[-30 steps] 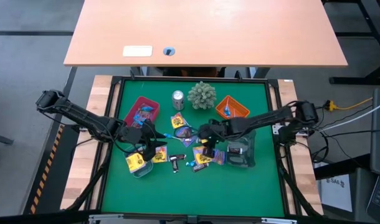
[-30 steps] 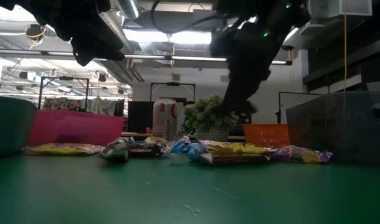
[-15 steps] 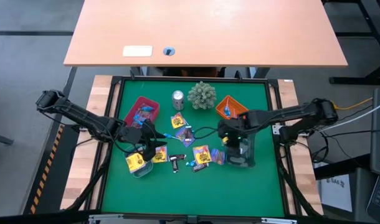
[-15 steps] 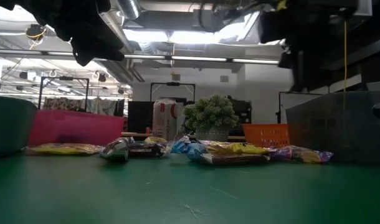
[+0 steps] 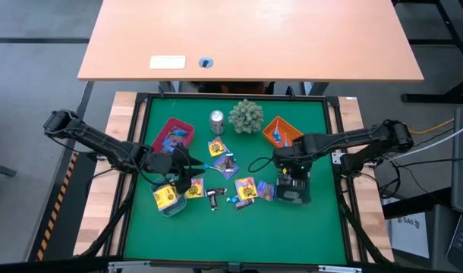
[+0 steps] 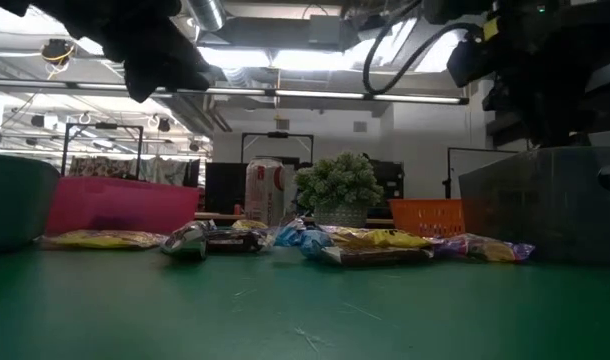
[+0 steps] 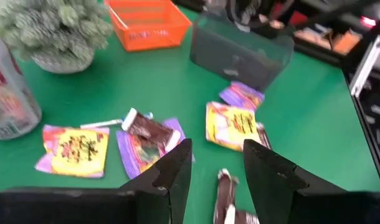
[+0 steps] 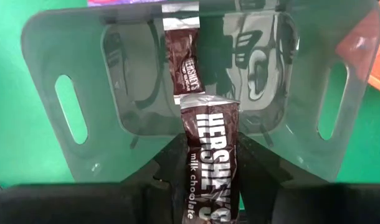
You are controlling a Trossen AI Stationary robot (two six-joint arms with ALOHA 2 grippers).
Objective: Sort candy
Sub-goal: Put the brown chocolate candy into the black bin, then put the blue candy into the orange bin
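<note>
Candy lies heaped mid-table: yellow packets (image 5: 247,189) (image 7: 75,149), a dark mini bar (image 5: 215,199) and purple wrappers (image 5: 227,162). My right gripper (image 5: 291,173) hangs over the grey see-through bin (image 5: 294,193), shut on a brown chocolate bar (image 8: 209,155). Another dark mini bar (image 8: 184,65) lies on the bin's floor. My left gripper (image 7: 218,168) hovers open over the heap's left side (image 5: 184,173), touching nothing. A yellow packet sits in the grey-green bowl (image 5: 165,199). My right gripper pinches the brown bar between its two fingers (image 8: 171,168), on the end of the bar nearest the wrist (image 8: 209,186). The fingers point down from above and lie along the bar. The bar hangs lengthwise below them, clear of the bin.
A pink tray (image 5: 172,136) with candy, a silver can (image 5: 217,121), a green spiky plant (image 5: 246,115) and an orange tray (image 5: 281,130) stand along the far side. Bare green mat (image 5: 231,235) stretches toward the near edge.
My right gripper has risen from the candy heap and gone toward the table's right edge, to above the grey bin, tipping until it points down.
</note>
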